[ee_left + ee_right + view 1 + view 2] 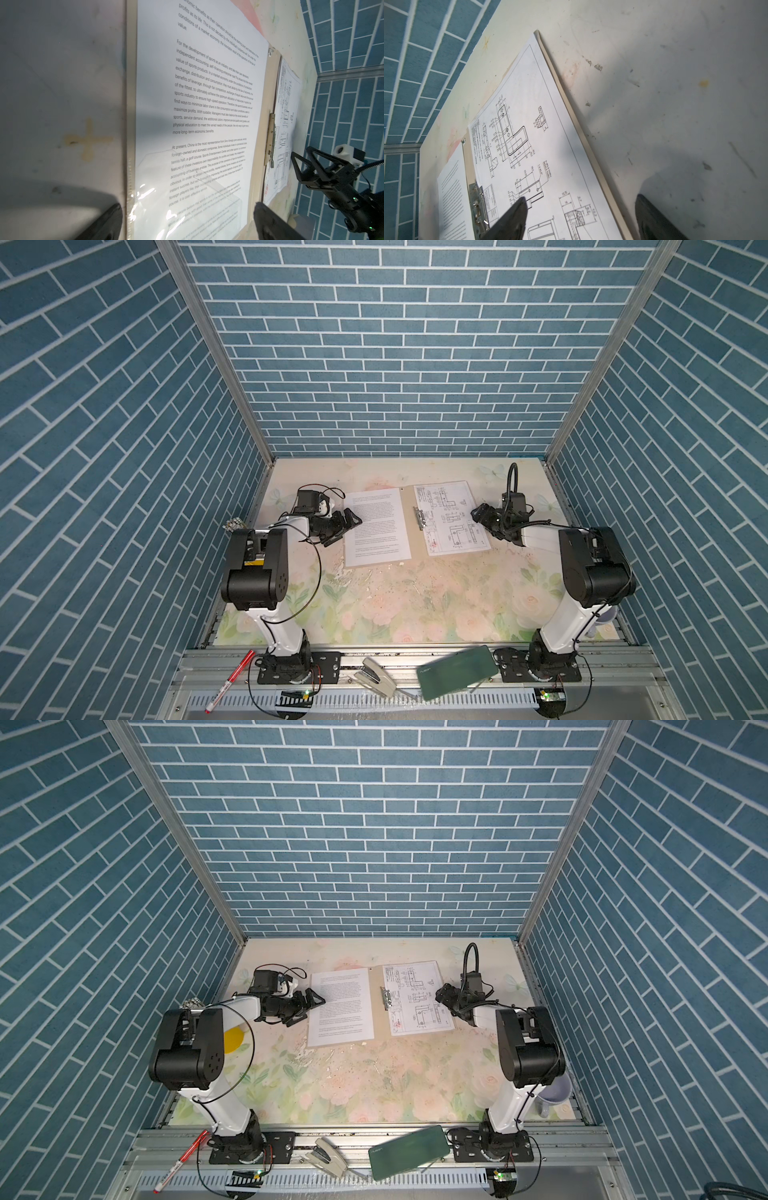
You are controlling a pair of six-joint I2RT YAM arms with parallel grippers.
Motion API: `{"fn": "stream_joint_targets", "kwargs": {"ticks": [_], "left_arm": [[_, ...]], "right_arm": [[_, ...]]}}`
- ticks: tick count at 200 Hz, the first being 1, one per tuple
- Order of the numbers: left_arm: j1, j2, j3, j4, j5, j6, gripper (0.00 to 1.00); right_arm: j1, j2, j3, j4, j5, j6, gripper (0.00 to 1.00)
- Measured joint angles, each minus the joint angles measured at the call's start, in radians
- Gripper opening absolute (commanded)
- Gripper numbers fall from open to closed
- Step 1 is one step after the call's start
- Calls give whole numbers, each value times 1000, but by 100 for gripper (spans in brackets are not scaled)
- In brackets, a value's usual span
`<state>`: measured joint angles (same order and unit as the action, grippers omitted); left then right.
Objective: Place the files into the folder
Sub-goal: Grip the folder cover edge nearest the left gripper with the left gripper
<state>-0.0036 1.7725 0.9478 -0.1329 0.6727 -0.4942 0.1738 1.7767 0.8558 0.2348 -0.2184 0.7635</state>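
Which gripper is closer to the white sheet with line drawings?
Right. The right gripper straddles the drawing sheet's outer edge; the left gripper sits beyond the white text-printed sheet.

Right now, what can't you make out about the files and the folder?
Third sheet: none shows in any view; text sheet or drawing sheet may cover it.
Right gripper touching drawing sheet or not: fingers blurred in right wrist view.
Red mark: too small in both top views, edge-on in left wrist view.

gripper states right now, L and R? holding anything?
Left gripper: open, holding nothing.
Right gripper: open, holding nothing; its jaws stand either side of the folder edge.
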Motion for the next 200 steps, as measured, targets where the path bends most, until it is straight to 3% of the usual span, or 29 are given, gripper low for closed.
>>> {"fn": "stream_joint_targets", "kwargs": {"ticks": [62, 136, 200], "left_arm": [[3, -2, -30, 73, 43, -74, 100], [-1, -31, -123, 235, 97, -275, 100], [-3, -62, -134, 312, 111, -377, 100]], "right_arm": [[5, 0, -10, 20, -2, 18, 78], [12, -2, -19, 34, 7, 19, 77], [24, -2, -19, 32, 12, 24, 75]]}}
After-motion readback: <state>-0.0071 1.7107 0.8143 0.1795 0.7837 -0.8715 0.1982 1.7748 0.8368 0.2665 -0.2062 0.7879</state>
